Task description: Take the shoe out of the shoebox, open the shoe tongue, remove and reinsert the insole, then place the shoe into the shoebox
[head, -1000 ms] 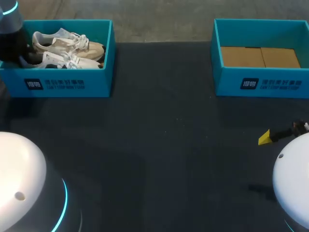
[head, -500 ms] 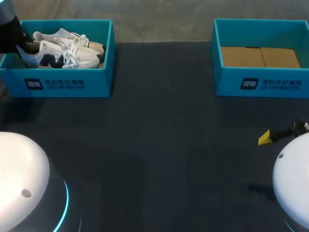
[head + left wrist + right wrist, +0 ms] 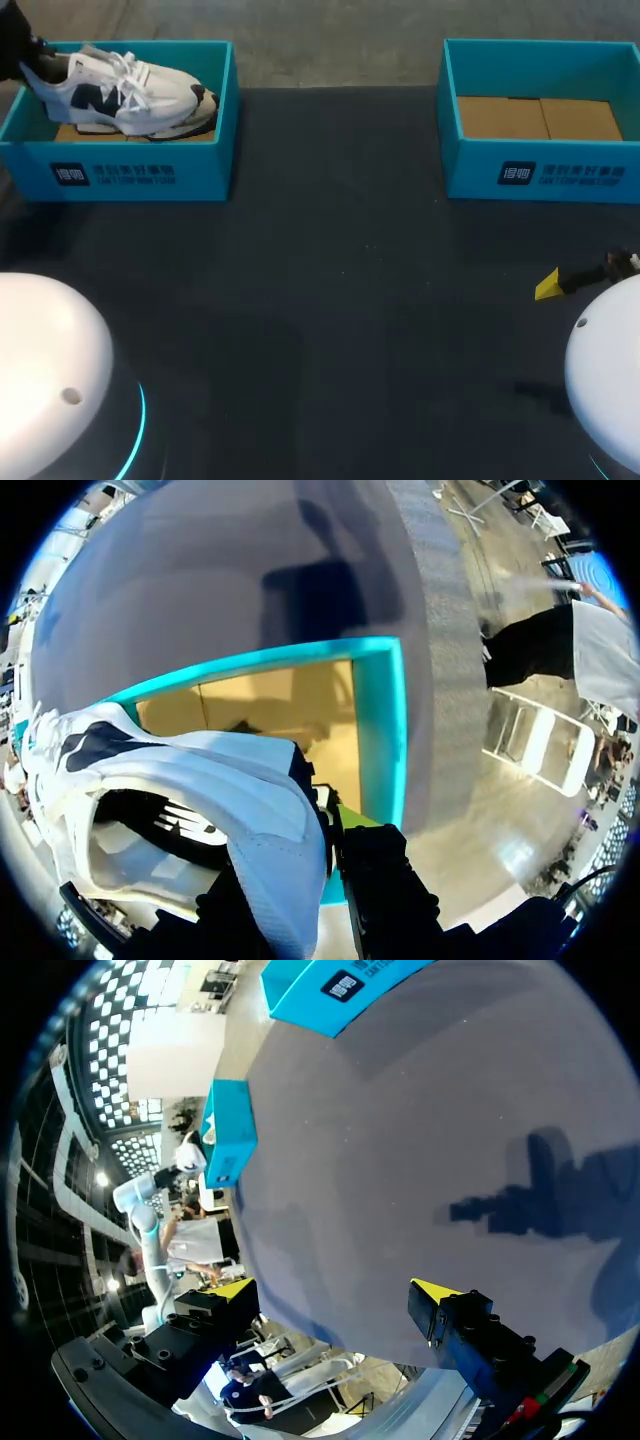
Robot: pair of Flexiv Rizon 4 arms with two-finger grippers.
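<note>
The left hand (image 3: 322, 832) is clamped on the heel collar of the shoe (image 3: 125, 90). In the left wrist view one dark finger sits inside the collar and the other presses from outside, a sliver of its yellow tip showing. This hand is at the far left corner of the surface (image 3: 330, 300), over the left end of the left shoebox (image 3: 130, 172).

The shoe is white with a navy side patch and white laces. It lies lengthwise over the box's opening, upright, with the held heel higher than the toe. The toe points toward the box's right wall. Whether the sole touches the box floor cannot be told. Below the shoe, the left wrist view shows the box's bare brown cardboard floor (image 3: 285, 702) inside the teal rim.

The right hand (image 3: 335, 1290) has its two yellow-tipped fingers spread well apart, with nothing between them. It hovers over the dark surface near the right edge, and its shadow falls on the cloth ahead of it.

The right shoebox (image 3: 540, 178) stands at the far right corner, well apart from the left one. It is teal too, and only its cardboard base (image 3: 540, 118) shows inside.
</note>
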